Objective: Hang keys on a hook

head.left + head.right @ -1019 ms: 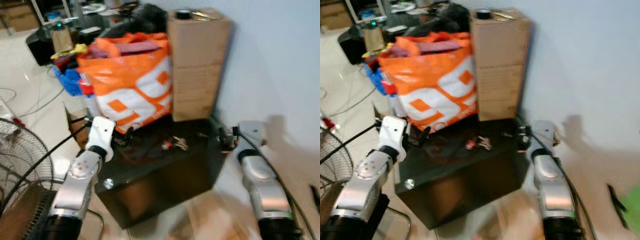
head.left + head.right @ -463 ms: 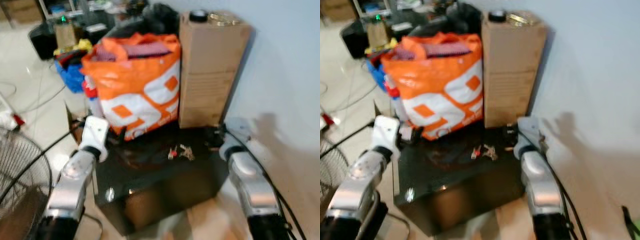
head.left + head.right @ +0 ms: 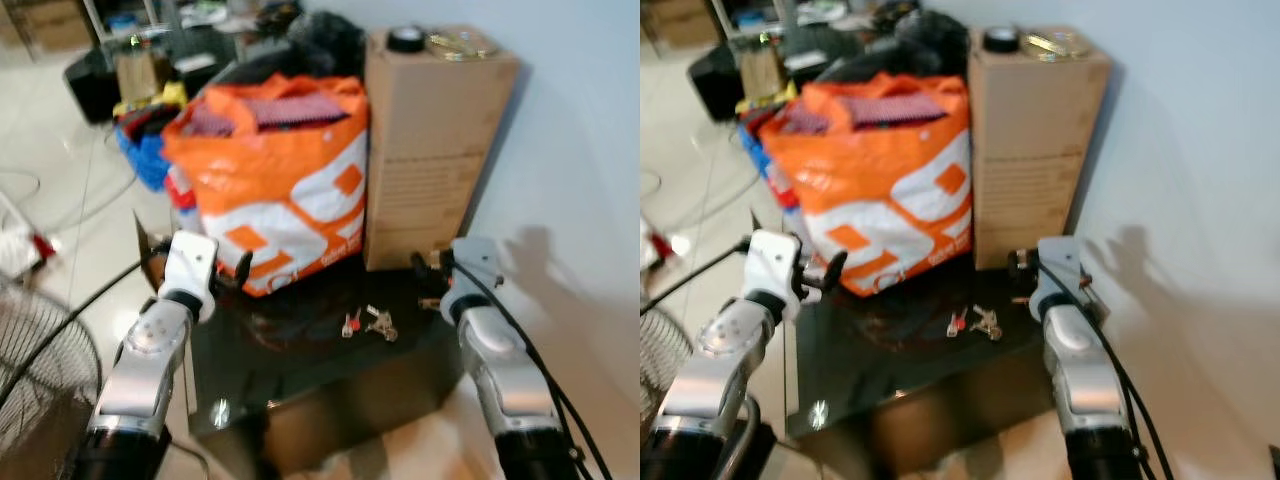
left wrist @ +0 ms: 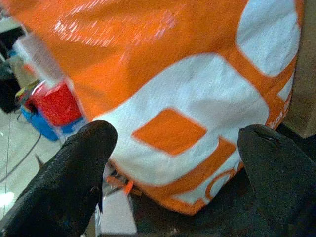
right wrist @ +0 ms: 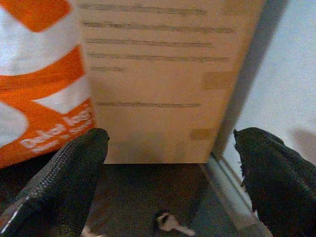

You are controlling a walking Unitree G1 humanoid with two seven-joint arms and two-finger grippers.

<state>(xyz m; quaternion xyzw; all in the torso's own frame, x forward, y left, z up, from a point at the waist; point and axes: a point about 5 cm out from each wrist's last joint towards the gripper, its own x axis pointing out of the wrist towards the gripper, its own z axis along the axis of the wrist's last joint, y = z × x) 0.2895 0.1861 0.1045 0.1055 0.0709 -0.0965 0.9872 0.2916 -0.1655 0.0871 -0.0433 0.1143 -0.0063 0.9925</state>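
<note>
The left hand, fingers spread wide, faces an orange-and-white bag (red container beside it).

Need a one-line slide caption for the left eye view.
Both open grippers, left and right, flank keys on a black table.

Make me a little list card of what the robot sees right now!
keys: small bunch of metal keys with a red tag, lying on the glossy black table
left gripper: open, facing the orange and white shopping bag
right gripper: open, near the tall brown cardboard box
hook: cannot tell where
</note>
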